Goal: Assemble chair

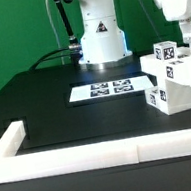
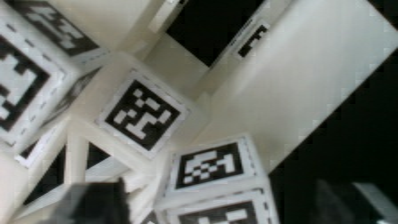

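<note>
The chair (image 1: 174,78) is a chunky white assembly of blocky parts with black-and-white tags, standing on the black table at the exterior view's right. My gripper (image 1: 186,35) hangs just above it, at its cube-ended top pieces. The wrist view is filled by the chair's tagged parts (image 2: 143,110) at very close range. One tagged block (image 2: 214,168) lies between my two dark fingers (image 2: 86,205), which stand wide apart. A dark gap shows between the block and the other finger. The jaws look open around the block.
The marker board (image 1: 106,87) lies flat in the middle of the table in front of the robot base (image 1: 101,36). A long low white border rail (image 1: 94,157) runs along the table's front edge, with a short arm at the exterior view's left.
</note>
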`<state>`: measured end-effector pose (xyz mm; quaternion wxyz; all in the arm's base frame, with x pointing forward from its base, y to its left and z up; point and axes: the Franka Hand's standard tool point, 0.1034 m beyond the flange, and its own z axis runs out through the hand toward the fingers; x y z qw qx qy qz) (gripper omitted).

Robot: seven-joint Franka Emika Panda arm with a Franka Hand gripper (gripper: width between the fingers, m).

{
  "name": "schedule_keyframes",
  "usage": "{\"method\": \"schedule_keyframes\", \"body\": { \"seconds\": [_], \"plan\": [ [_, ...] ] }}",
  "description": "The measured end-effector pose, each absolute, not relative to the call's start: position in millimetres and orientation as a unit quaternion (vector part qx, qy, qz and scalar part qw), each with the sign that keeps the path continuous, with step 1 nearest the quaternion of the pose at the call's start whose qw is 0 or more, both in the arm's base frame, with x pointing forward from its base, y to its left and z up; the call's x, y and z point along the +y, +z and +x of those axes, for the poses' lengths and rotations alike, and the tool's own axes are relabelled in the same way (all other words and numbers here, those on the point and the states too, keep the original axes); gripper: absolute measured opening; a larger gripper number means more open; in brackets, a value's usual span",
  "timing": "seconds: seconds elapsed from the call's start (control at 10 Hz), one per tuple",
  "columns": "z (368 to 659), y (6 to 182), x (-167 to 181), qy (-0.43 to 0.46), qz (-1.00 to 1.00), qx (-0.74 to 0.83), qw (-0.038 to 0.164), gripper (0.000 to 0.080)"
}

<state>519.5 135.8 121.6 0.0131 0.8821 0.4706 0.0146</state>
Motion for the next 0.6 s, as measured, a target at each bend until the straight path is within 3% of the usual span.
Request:
{"method": "schedule_keyframes", "body": {
  "seconds": [0.1, 0.2, 0.6],
  "plan": [
    [519.5, 121.6, 135.7, 0.015, 0.884, 0.467, 0.013, 0.0388],
    [519.5, 121.6, 135.7, 0.015, 0.891, 0.453, 0.013, 0.0286],
    [517.3, 121.2, 133.2, 0.015, 0.946, 0.323, 0.007, 0.0286]
  ]
}}
